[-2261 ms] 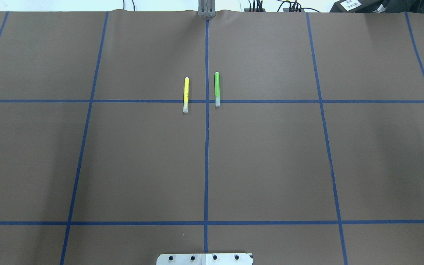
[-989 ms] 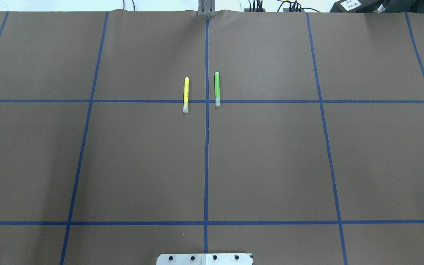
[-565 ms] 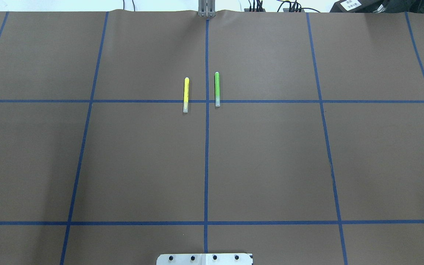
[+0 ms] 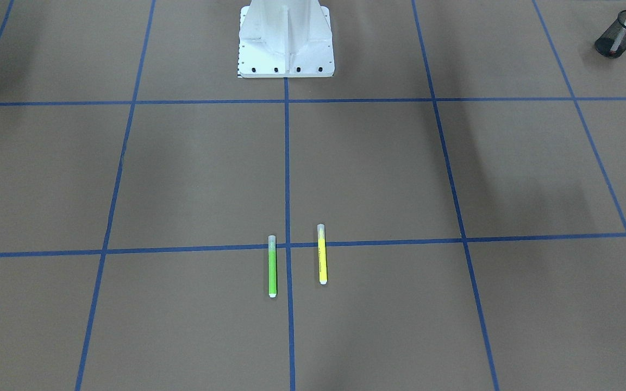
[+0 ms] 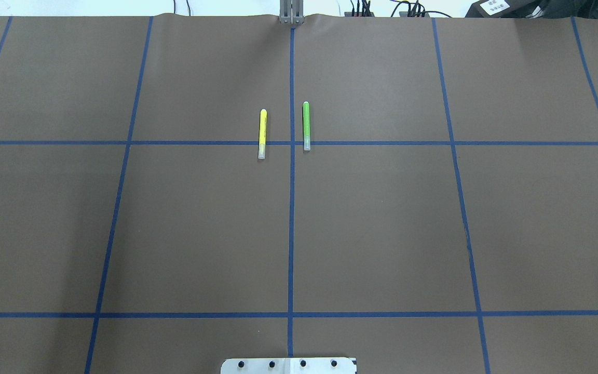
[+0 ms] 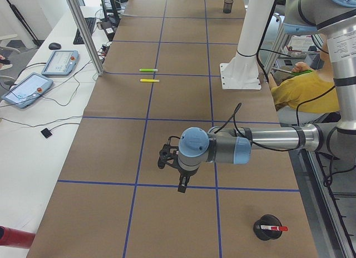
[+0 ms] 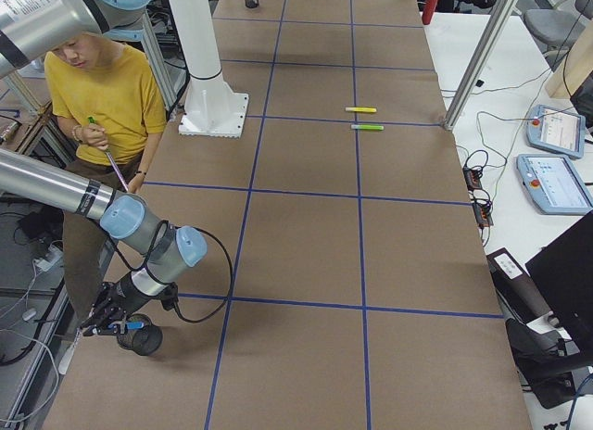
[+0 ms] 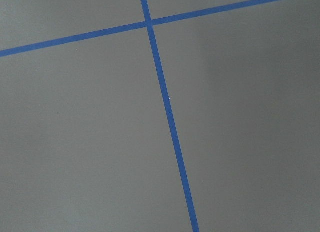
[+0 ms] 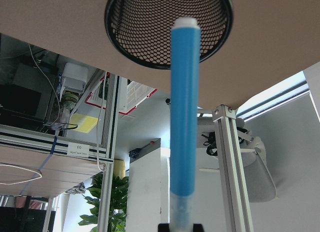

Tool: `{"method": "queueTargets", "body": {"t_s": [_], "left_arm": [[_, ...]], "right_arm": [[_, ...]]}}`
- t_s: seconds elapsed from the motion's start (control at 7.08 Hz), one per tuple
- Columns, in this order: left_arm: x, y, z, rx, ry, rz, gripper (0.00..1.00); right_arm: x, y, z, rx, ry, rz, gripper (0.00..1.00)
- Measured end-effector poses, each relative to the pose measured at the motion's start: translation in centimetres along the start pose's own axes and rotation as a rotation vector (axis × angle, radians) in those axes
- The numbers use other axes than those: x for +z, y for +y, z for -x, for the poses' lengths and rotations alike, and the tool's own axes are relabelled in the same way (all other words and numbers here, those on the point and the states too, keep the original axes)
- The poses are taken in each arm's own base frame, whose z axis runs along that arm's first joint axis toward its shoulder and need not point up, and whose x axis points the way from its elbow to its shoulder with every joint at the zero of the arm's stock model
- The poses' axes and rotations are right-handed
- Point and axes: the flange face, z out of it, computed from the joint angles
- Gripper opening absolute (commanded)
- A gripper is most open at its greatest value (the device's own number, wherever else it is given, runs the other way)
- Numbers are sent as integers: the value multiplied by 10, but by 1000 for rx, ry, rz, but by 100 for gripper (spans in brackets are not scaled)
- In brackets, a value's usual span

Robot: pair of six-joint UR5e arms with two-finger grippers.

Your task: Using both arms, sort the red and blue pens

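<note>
1. At the table's left end, the red pen [image 6: 273,228] sits in its mesh cup [image 6: 261,227] — done, I judge; whether the left gripper [image 6: 177,172] is apart or together I cannot tell.
2. Opposite, the right gripper [image 9: 180,227] clamps the blue pen [image 9: 184,117] over the other cup [image 9: 140,37] — only the drop is left.

Blue pen [image 9: 184,117], black mesh cup [image 9: 145,37] (blue-gridded brown table [image 5: 382,234])
</note>
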Motion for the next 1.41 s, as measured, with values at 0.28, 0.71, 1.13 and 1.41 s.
{"method": "queueTargets", "body": {"t_s": [0.28,0.71,1.13,1.41], "left_arm": [[0,0,0,0,1,0,100],[0,0,0,1,1,0,100],[0,0,0,1,1,0,100],[0,0,0,2,1,0,100]], "right_arm": [[5,-1,1,5,-39,-12,0],[11,-1,0,11,-55,-6,32],[15,0,-2,16,-61,1,99],[17,1,-3,17,-63,4,99]]}}
